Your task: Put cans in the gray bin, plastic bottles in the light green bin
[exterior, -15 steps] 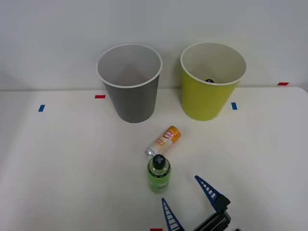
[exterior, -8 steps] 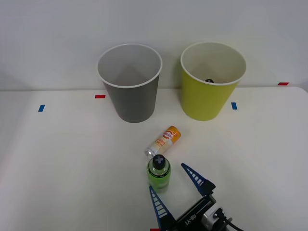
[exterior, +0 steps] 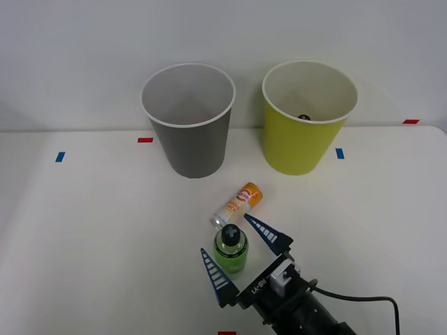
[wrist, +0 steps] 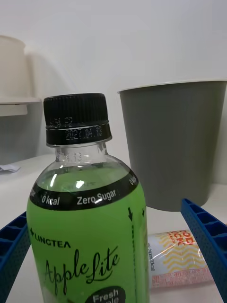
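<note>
The right gripper (exterior: 241, 256) sits at the near edge of the white table (exterior: 91, 230), its two blue ribbed fingers (exterior: 215, 278) spread apart on either side of the green bottle (exterior: 230, 252), one finger to the bottle's left and near side, the other to its right and far side. Neither finger can be confirmed as touching the bottle; in the wrist view a gap shows between the bottle (wrist: 87, 222) and each blue finger (wrist: 205, 236). The bottle stands upright with its black cap (wrist: 75, 118) on, a green label reading "Apple Lite" and a black band reading "Zero Sugar". Just beyond it the can (exterior: 237, 204) lies on its side, orange end pointing far and right, silver end close to the bottle's cap; the wrist view shows the can (wrist: 177, 265) on the table behind the bottle. Farther back the gray bin (exterior: 188, 122) stands upright to the left, and the light green bin (exterior: 307, 118) stands upright to the right, well apart from the bottle and can. A small dark object (exterior: 303, 117) shows inside the light green bin near its front wall. Small red and blue tape marks (exterior: 145, 140) dot the table.
</note>
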Action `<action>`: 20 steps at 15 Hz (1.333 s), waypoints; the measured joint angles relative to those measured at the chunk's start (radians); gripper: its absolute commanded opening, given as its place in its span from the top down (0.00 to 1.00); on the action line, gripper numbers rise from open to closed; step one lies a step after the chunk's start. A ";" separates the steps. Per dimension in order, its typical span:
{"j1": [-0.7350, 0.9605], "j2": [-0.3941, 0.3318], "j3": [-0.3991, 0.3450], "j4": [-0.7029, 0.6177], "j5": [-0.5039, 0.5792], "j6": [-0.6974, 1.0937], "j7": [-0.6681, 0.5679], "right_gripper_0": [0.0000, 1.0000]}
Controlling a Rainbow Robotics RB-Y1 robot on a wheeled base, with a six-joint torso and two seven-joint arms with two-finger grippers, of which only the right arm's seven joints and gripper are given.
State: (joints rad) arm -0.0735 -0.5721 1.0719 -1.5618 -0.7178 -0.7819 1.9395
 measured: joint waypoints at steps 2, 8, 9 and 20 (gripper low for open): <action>-0.013 -0.003 0.011 0.000 0.006 0.009 0.007 0.00; -0.019 -0.005 0.019 0.000 0.011 0.012 0.022 0.00; -0.019 -0.004 0.019 0.000 0.009 0.014 0.024 0.00; -0.032 0.009 0.019 0.000 -0.002 0.038 0.039 1.00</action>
State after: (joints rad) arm -0.1057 -0.5634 1.0907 -1.5617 -0.7196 -0.7439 1.9786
